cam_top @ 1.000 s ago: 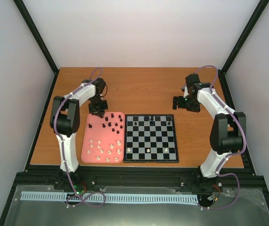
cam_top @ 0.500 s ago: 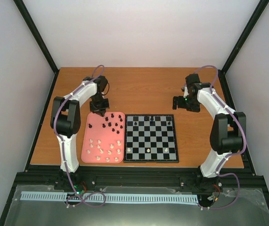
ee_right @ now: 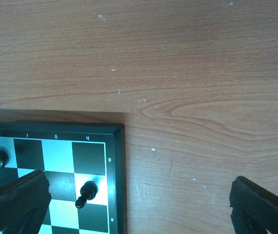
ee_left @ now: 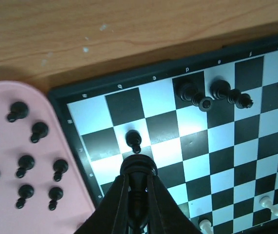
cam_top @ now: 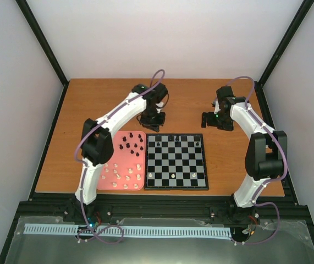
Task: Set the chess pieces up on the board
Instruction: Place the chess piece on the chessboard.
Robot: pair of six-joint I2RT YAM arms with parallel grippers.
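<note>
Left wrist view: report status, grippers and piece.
Left gripper shut on black piece, over the board. Right gripper open, empty, off the board corner. Black pawn stands just ahead of the held piece.

Small white coordinate marks edge the board (ee_right: 118, 185), an 8 among them.

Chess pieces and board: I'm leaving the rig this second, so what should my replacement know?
Left gripper: fingers shut on a black piece, above the board near its far-left corner.
Right gripper: open, empty, over the table beyond the board's far-right corner.
Done: a few black pieces stand in the far rows, three white pieces near the front.
Left: place the held one; the rest sit on the pink tray.
</note>
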